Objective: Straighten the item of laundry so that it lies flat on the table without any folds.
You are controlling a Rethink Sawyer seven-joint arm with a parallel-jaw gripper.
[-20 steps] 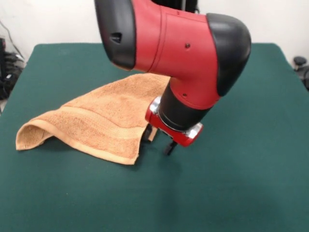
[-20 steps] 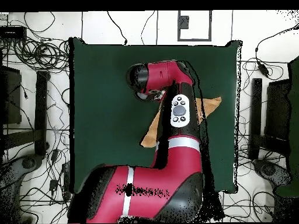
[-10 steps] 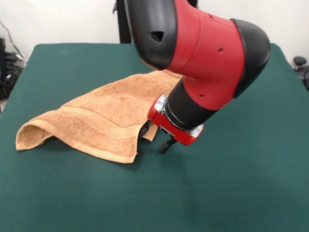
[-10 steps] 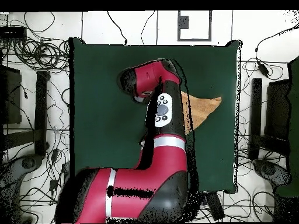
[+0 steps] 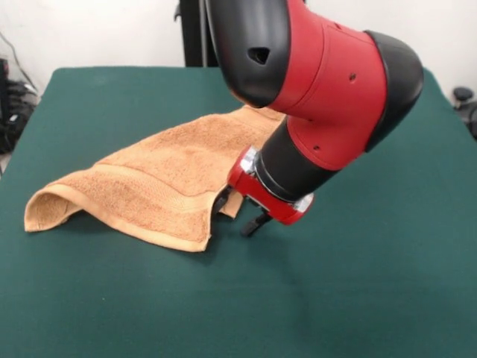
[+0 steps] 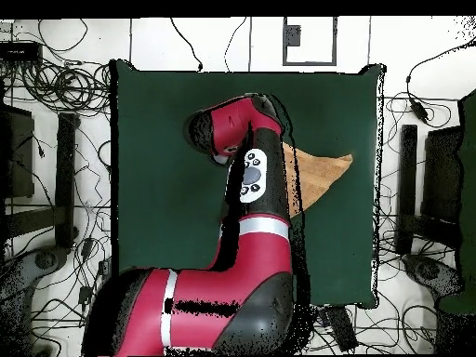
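Observation:
The item of laundry, a tan-orange towel, lies rumpled on the green table, left of centre. Its left end curls up into a raised fold, and a border band runs along its near edge. My gripper hangs just above the table at the towel's near right corner. It is open, one finger at the towel's edge and the other over bare cloth to the right, with a bit of the corner between them. In the overhead view only a triangle of towel shows beside the arm, which hides the gripper.
The arm's thick red and black elbow hangs over the towel's far right part. Cables and dark equipment ring the table on the floor. Open green table lies to both sides of the arm.
The arm's upper links have swung across, uncovering more of the towel's far side in the overhead view. The gripper has tilted and edged slightly toward the towel's corner. The towel has not moved.

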